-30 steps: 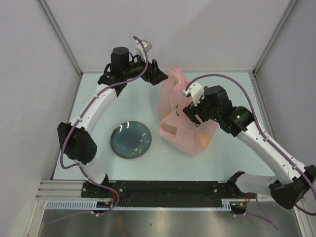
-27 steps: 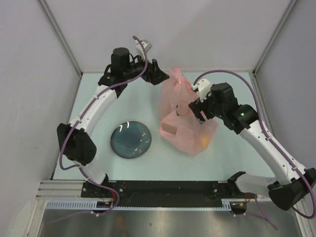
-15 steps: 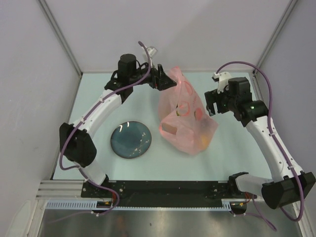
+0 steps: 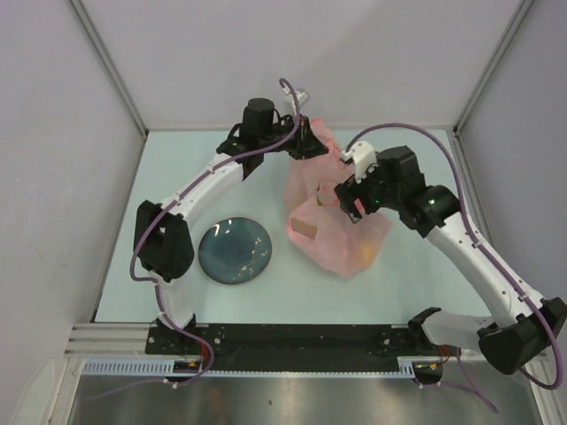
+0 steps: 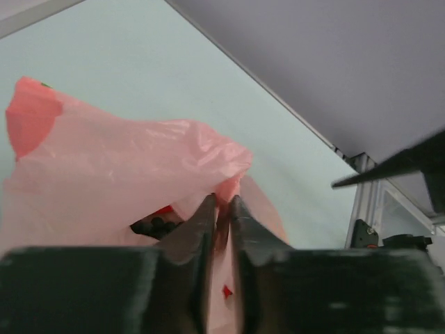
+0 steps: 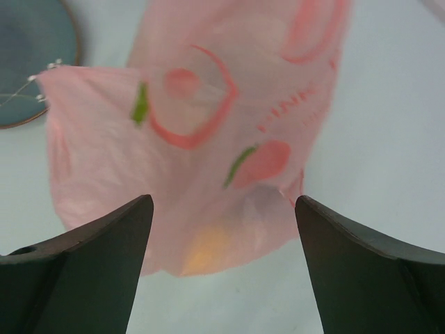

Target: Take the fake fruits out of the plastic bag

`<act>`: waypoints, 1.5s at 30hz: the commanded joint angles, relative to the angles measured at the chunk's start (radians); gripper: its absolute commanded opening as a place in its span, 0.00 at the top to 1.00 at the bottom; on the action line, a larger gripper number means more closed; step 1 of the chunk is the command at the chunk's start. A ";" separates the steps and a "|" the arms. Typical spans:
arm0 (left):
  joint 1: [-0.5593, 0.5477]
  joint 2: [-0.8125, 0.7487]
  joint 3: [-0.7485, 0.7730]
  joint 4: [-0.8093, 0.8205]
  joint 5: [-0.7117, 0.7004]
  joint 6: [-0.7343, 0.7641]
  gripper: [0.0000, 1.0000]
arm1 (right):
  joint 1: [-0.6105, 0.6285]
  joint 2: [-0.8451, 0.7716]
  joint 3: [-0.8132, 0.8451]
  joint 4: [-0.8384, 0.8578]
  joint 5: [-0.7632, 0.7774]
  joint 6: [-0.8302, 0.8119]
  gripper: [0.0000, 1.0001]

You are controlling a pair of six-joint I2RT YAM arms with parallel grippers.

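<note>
Pink and thin, the plastic bag (image 4: 335, 232) lies on the pale table (image 4: 399, 292), just right of the blue plate (image 4: 234, 251). The left gripper (image 5: 222, 209) pinches the bag's top edge tight. The right gripper (image 6: 222, 202) hangs wide open over the bag, holding nothing. Some fake fruits (image 6: 204, 255) show through inside.

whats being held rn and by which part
The left gripper pinches the thin translucent pink plastic bag by a fold at its top edge. The open right gripper holds nothing.
</note>
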 commanded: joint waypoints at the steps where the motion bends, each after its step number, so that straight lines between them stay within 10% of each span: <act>1: 0.051 -0.027 0.024 0.029 -0.006 -0.014 0.95 | 0.154 0.026 -0.018 0.161 0.010 -0.164 0.11; 16: 0.149 -0.185 -0.200 0.081 0.034 -0.094 1.00 | 0.377 0.279 -0.053 0.439 0.129 -0.456 0.12; 19: 0.160 -0.193 -0.211 0.081 0.035 -0.091 1.00 | 0.374 0.307 -0.051 0.408 0.125 -0.511 0.29; 24: 0.180 -0.174 -0.172 0.082 0.032 -0.086 1.00 | 0.346 0.260 -0.051 0.406 0.141 -0.554 1.00; 35: 0.222 0.134 0.616 0.069 -0.055 0.138 1.00 | -0.205 0.407 0.263 1.016 0.176 -0.401 1.00; 40: 0.221 0.062 0.637 0.055 -0.022 0.167 1.00 | -0.326 0.531 0.637 0.905 0.182 -0.319 1.00; 45: 0.204 -0.117 0.332 -0.029 0.108 0.146 1.00 | -0.373 0.383 0.445 0.882 0.119 -0.365 1.00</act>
